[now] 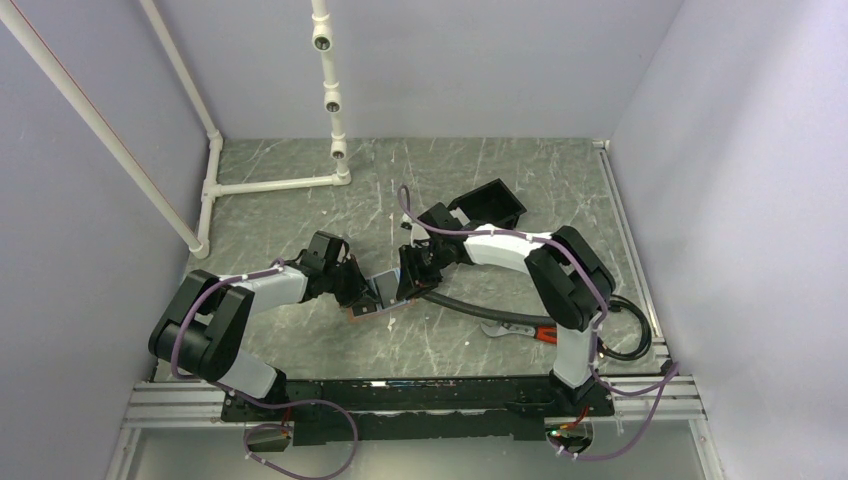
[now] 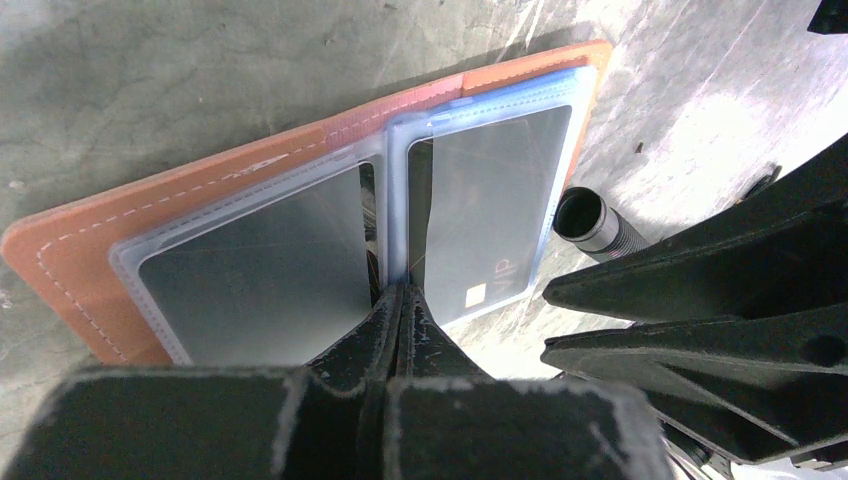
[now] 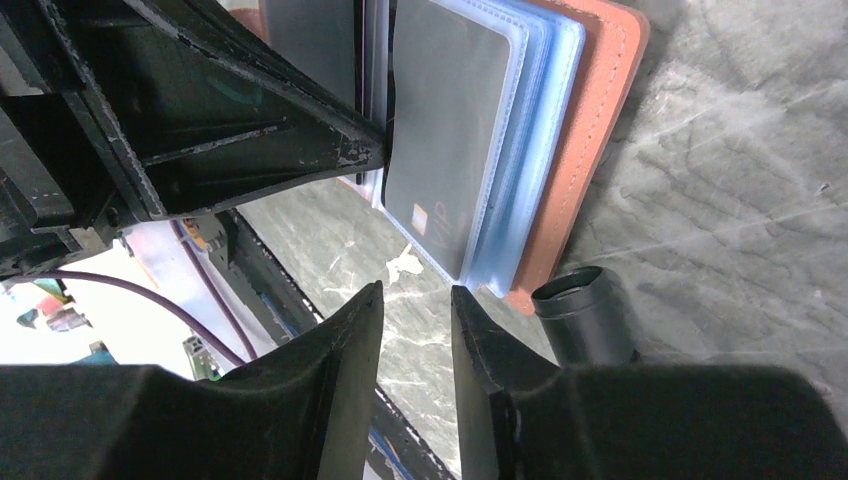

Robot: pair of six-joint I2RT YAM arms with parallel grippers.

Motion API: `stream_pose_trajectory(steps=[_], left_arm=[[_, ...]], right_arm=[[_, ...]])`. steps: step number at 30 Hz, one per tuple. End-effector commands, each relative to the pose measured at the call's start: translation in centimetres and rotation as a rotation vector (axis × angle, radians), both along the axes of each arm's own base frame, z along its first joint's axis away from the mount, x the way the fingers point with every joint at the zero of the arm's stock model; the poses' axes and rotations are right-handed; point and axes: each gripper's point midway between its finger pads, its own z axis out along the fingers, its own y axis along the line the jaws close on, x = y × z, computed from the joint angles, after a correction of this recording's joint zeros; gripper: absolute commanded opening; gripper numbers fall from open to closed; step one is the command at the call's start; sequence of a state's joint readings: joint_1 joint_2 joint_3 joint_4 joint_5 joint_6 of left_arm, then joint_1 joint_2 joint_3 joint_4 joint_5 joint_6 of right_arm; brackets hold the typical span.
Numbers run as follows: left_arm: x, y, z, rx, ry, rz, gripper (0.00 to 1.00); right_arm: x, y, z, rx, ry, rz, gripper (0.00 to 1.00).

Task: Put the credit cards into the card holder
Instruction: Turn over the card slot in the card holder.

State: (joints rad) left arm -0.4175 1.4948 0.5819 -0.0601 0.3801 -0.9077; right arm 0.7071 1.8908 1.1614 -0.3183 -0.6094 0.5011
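The card holder [image 2: 70, 250] lies open on the table, tan-orange leather with clear plastic sleeves. A grey credit card [image 2: 260, 265] sits in the left sleeve. Another credit card marked VIP [image 2: 490, 200] sits in the right sleeve. My left gripper [image 2: 405, 292] is shut on the sleeve fold between the two cards. In the right wrist view the card holder [image 3: 595, 140] and the VIP card [image 3: 445, 120] stand just past my right gripper [image 3: 415, 292], which is open with nothing between its fingers. From above, both grippers [image 1: 352, 287] [image 1: 408, 272] meet at the card holder [image 1: 378, 296].
A black hose end [image 3: 585, 315] lies beside the card holder's corner, and the hose [image 1: 470, 305] runs right. A black box [image 1: 490, 205] stands behind the right arm. A white pipe frame [image 1: 270, 185] is at the back left. A red-handled tool [image 1: 530, 330] lies near the right base.
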Motion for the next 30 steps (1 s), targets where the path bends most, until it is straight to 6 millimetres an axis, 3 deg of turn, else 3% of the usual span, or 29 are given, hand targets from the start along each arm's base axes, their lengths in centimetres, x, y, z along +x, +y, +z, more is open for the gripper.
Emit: stream_pose_trajectory(steps=[1,18,30], left_arm=[[-1.5,1.5,-2.5,0.087,0.056,0.013,0.0],[-1.4,1.5,-2.4,0.091,0.054,0.01,0.0],[-1.6,1.4,-2.4,0.079,0.056,0.015,0.0]], right_arm=[[0.1,0.6,-0.2,0.025,-0.005,0.009,0.33],[-0.1,1.0,-0.9,0.026,0.004,0.016,0.33],[0.5,2.4,0.5,0.084,-0.003,0.017,0.33]])
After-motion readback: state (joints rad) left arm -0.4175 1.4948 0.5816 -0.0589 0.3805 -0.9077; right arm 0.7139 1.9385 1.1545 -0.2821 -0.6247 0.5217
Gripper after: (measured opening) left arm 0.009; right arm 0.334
